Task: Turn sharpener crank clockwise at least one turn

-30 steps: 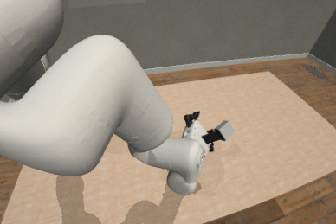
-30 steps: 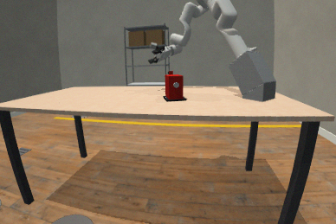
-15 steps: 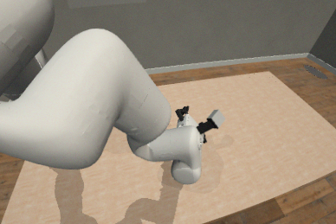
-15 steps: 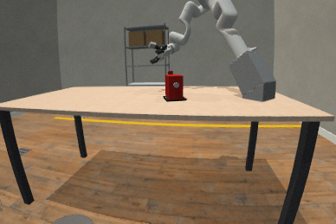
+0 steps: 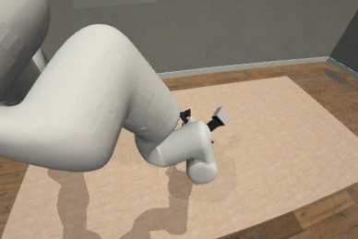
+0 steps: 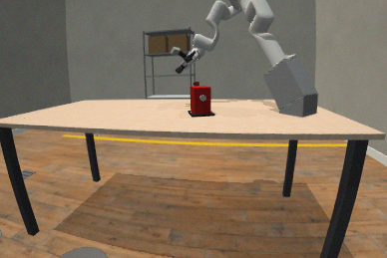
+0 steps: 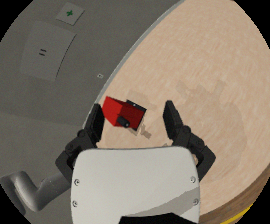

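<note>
The red sharpener point(image 6: 201, 100) stands on its dark base near the middle of the bench point(image 6: 150, 117); a pale round disc shows on the face toward the exterior camera; the crank knob cannot be made out. The gripper point(image 6: 182, 63) hangs above the sharpener and off to one side, well apart from it; its fingers are spread wide and grasp nothing; in the wrist view the sharpener point(image 7: 122, 112) lies between them, far below.

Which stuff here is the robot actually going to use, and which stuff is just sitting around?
For the job:
- red pencil sharpener
- open gripper, holding nothing
- table the sharpener sits on

Just there:
- shelf rack with boxes
- yellow floor line
</note>
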